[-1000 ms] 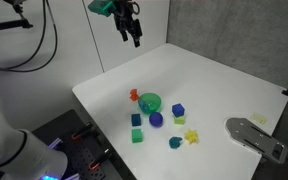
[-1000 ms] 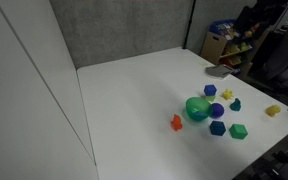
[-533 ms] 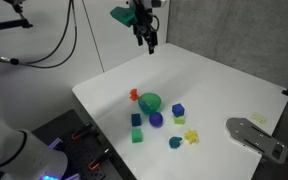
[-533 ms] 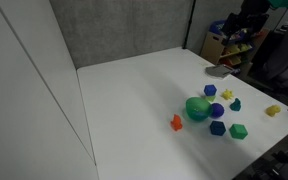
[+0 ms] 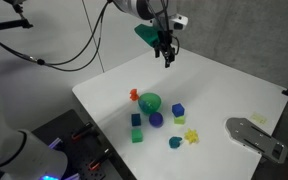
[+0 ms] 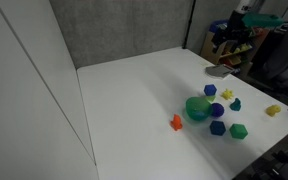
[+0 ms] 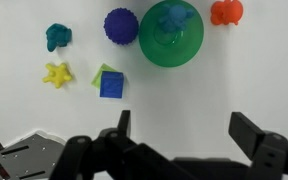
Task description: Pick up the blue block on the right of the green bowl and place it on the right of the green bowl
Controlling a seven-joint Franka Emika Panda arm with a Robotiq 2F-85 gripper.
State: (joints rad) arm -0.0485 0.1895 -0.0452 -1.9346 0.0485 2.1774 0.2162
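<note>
The green bowl (image 5: 150, 101) (image 6: 197, 108) stands on the white table and is at the top of the wrist view (image 7: 171, 35). The small deep-blue block (image 5: 178, 110) (image 6: 210, 90) (image 7: 111, 86) rests on the table beside it, a short gap away. My gripper (image 5: 168, 55) (image 6: 234, 28) hangs high above the table's far part, well away from both. In the wrist view its fingers (image 7: 184, 128) are spread wide with nothing between them.
Around the bowl lie a rounded purple piece (image 5: 156, 119), a lighter blue cube (image 5: 137, 119), a green cube (image 5: 138, 135), a teal piece (image 5: 175, 142), a yellow star (image 5: 192, 136) and an orange piece (image 5: 135, 96). A grey metal part (image 5: 256, 138) sits at the table's edge.
The arm has swung sideways across the back of the table and come lower, now over the table's far part. The blocks and bowl have not moved.
</note>
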